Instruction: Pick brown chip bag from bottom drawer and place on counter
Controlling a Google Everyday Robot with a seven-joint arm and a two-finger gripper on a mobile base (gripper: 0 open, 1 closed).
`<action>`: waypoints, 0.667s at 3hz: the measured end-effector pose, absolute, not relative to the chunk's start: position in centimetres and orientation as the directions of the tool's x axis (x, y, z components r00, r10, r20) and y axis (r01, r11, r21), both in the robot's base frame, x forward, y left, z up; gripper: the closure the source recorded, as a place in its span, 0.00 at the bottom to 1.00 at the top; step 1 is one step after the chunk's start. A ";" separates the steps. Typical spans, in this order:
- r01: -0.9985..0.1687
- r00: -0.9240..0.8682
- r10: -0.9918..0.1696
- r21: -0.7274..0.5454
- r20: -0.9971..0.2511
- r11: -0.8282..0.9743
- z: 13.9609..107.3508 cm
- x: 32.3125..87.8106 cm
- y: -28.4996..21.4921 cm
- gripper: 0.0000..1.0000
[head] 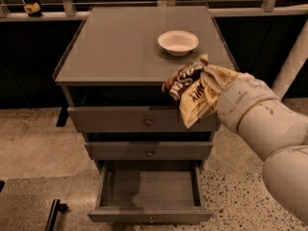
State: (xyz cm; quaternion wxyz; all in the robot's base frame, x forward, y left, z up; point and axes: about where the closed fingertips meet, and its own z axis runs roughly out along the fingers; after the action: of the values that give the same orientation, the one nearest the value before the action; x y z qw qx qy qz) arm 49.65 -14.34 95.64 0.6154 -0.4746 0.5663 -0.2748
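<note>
The brown chip bag (190, 93), dark brown on top with white lettering and tan below, hangs in the air at the counter's front right edge. My gripper (212, 79) is shut on it from the right, mostly hidden behind the bag, with the white arm reaching in from the lower right. The bag overlaps the front rim of the grey counter (120, 47) and the top drawer's front. The bottom drawer (149, 189) is pulled out below, and its tray shows nothing inside.
A white bowl (178, 41) sits on the counter's back right, just behind the bag. Two knobbed drawers (144, 120) stand slightly ajar above the bottom one. A white pole (291, 66) rises at the right. A dark bar (53, 214) lies on the speckled floor.
</note>
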 end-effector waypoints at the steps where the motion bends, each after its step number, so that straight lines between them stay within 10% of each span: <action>1: -0.115 0.247 -0.875 -0.909 -0.416 0.400 100.5 49.4 -13.0 1.00; 2: -0.092 0.298 -0.866 -0.915 -0.402 0.393 103.9 50.7 -9.3 1.00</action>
State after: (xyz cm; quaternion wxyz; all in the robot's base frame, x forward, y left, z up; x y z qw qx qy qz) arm 50.67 -9.25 103.92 0.6574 -0.4656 0.5141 -0.2945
